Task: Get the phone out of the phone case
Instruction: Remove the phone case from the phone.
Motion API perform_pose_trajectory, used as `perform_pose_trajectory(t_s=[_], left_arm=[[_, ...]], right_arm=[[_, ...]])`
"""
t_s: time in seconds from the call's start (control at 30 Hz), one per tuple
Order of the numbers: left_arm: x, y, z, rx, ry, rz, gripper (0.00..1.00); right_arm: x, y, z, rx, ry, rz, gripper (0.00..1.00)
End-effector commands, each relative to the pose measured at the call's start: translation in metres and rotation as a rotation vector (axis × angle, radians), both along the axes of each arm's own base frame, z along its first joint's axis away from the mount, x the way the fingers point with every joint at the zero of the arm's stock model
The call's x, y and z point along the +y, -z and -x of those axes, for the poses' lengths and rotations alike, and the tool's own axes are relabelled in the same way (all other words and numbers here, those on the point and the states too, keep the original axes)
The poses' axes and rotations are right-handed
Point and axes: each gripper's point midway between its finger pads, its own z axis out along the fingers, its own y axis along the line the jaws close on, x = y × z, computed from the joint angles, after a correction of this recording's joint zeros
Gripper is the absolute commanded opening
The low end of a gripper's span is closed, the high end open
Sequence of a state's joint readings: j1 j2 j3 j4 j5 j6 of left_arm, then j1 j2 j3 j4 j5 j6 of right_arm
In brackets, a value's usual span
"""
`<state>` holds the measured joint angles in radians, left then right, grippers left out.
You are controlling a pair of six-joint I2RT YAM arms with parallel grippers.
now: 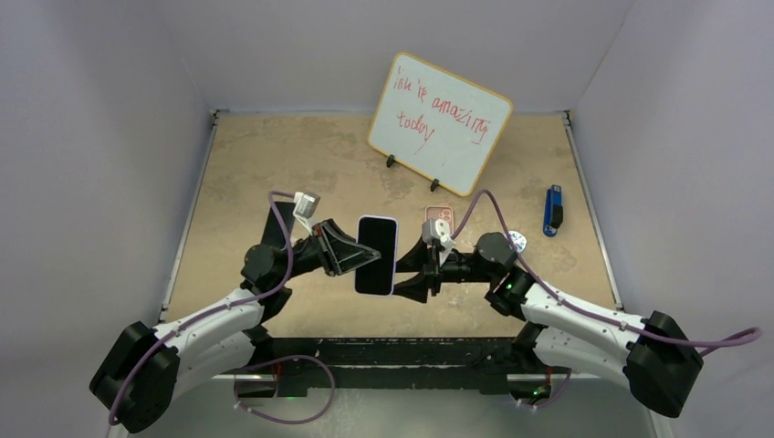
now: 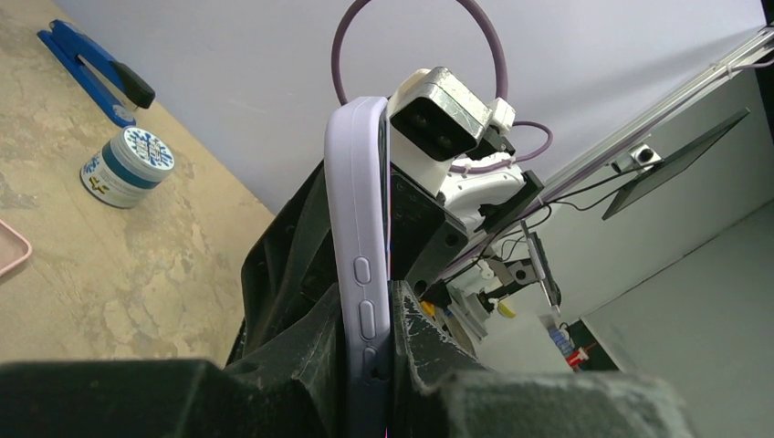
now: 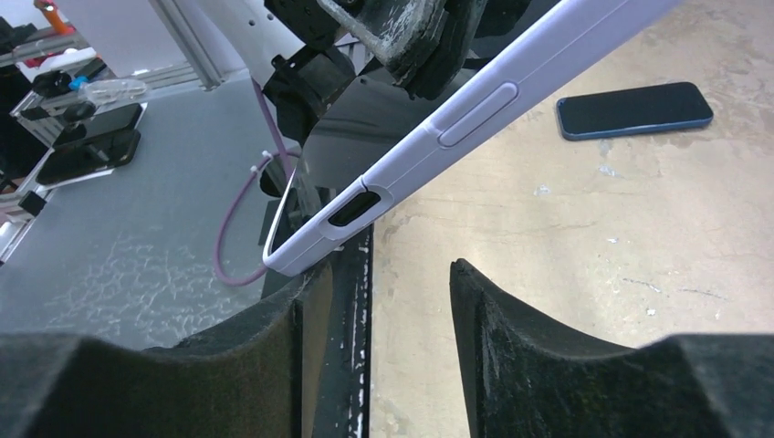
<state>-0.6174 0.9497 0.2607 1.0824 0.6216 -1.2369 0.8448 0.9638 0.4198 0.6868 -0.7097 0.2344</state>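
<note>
- Holding the phone [image 1: 377, 255], not yet out of its lilac phone case [image 2: 351, 210], in the air over the middle of the counter [image 1: 274, 155], with the left pincer [image 1: 351, 254] clamped on the long edge at 9 o'clock.
- Gripping that side probably to leave the 3 o'clock edge free and the case rim exposed for peeling.
- Hovering at 3 o'clock of the phone with the right pincer [image 3: 388, 274] spread apart, one case corner just above a finger; impossible to tell whether touching.
- Judged as the bracing step, with no separation of case and phone to be seen.
- Readable on the whiteboard [image 1: 440, 123] at 12 o'clock of the counter, in red marker: "ink is amazing today".
- Showing on the small tin [image 2: 128, 166] a blue-and-white label, too small to read; no brand visible on phone or case.
- Lying flat on the counter in the right wrist view, a second dark phone [image 3: 634, 109], well apart from the work.
</note>
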Motion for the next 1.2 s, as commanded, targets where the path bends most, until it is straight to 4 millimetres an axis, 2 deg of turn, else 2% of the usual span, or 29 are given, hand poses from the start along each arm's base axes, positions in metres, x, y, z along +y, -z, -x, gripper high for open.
perform_pose_trajectory(t_s=[0.0, 0.3, 0.5, 0.7, 0.87, 1.17], left_arm=[[0.004, -0.027, -0.015, -0.106, -0.097, 0.045, 0.0], [0.004, -0.028, -0.018, -0.118, -0.116, 0.041, 0.0], [0.006, -0.029, -0.017, -0.13, -0.122, 0.042, 0.0], [0.008, -0.033, -0.013, -0.155, -0.12, 0.044, 0.0], [0.01, -0.036, -0.009, -0.153, -0.117, 0.043, 0.0], [0.008, -0.035, -0.004, -0.057, -0.06, 0.061, 0.0]], right_arm=[[0.0, -0.013, 0.025, -0.051, -0.142, -0.046, 0.55], [-0.003, -0.019, 0.033, -0.061, -0.179, -0.065, 0.59], [0.002, -0.029, 0.023, -0.014, -0.121, -0.09, 0.56], [0.008, -0.033, 0.013, 0.051, -0.075, -0.101, 0.45], [0.011, -0.026, 0.011, 0.063, -0.081, -0.088, 0.26], [0.012, -0.016, 0.008, -0.084, -0.104, -0.049, 0.05]])
